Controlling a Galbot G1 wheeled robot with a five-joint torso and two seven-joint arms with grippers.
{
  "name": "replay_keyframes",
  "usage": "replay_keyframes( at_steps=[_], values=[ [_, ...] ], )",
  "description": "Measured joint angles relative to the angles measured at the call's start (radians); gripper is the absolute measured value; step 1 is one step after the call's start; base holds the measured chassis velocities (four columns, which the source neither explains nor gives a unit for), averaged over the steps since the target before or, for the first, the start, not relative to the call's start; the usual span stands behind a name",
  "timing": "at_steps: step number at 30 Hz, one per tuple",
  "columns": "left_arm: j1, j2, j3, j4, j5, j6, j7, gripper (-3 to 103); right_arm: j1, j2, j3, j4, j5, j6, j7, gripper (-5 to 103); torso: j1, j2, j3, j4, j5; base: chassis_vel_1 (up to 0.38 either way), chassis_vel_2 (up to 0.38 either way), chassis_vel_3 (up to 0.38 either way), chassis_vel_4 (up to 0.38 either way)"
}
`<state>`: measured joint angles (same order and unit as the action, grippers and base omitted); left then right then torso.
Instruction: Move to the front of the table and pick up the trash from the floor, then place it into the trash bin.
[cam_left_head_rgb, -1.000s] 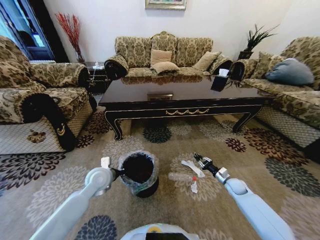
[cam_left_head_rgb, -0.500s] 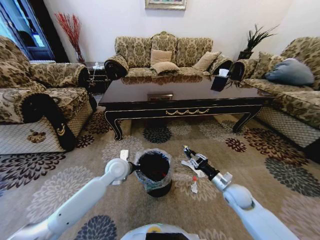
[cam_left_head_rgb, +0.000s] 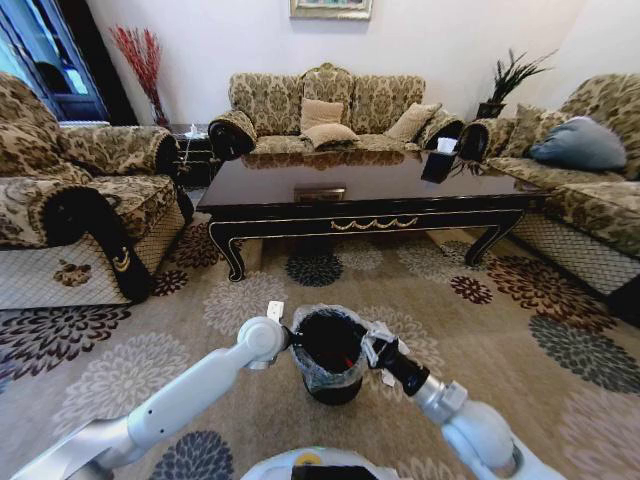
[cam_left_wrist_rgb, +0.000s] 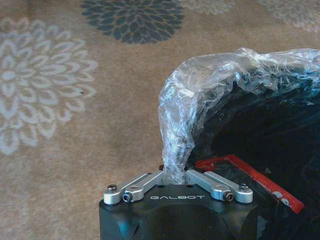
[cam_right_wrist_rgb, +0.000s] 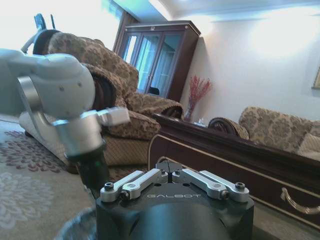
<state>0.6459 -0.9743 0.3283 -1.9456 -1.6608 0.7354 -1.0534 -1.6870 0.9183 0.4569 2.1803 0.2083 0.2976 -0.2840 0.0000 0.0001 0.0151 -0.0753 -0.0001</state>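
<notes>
Two pincers (cam_left_wrist_rgb: 175, 176) (cam_right_wrist_rgb: 172, 175) we see read "GALBOT": our left one pinches the trash bin (cam_left_wrist_rgb: 260, 165) liner, our right one sits closed at its rim.

- The table (cam_left_head_rgb: 370, 195) stands mid-room on the carpet (cam_left_head_rgb: 520, 330).
- A sofa (cam_left_head_rgb: 330, 115) sits behind the table; an armchair (cam_left_head_rgb: 70, 200) is to its left and another sofa (cam_left_head_rgb: 580, 190) to its right.
- A side table (cam_left_head_rgb: 190, 150) fills the corner between the armchair and the back sofa, with a vase of branches (cam_left_head_rgb: 145, 65) behind it.
- A potted plant (cam_left_head_rgb: 505, 85) stands in the far right corner.
- The trash bin (cam_left_head_rgb: 330, 355) stands on the carpet in front of the table, near the robot.
- The left gripper (cam_left_head_rgb: 291, 340) is at the bin's left rim, closed on the bin's bag (cam_left_wrist_rgb: 175, 150).
- The right gripper (cam_left_head_rgb: 372, 347) is over the bin's right rim.
</notes>
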Motion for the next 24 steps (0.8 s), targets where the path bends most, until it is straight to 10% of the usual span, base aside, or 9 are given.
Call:
replay_keyframes(
  at_steps=[6,24],
  values=[
    [0.090,0.065,-0.109,-0.035,0.009,0.000,-0.002,0,0.032,0.008,0.006,-0.042,0.021,0.005,0.030,2,0.000,0.000,0.000,0.0003,-0.0002,0.000,0.000,0.000,0.000],
    [0.388,0.259,-0.486,-0.115,0.040,0.000,0.021,0,0.257,0.051,-0.037,-0.371,0.091,-0.025,0.199,67,0.000,0.000,0.000,0.0003,0.0000,0.000,0.000,0.000,0.000]
  ],
)
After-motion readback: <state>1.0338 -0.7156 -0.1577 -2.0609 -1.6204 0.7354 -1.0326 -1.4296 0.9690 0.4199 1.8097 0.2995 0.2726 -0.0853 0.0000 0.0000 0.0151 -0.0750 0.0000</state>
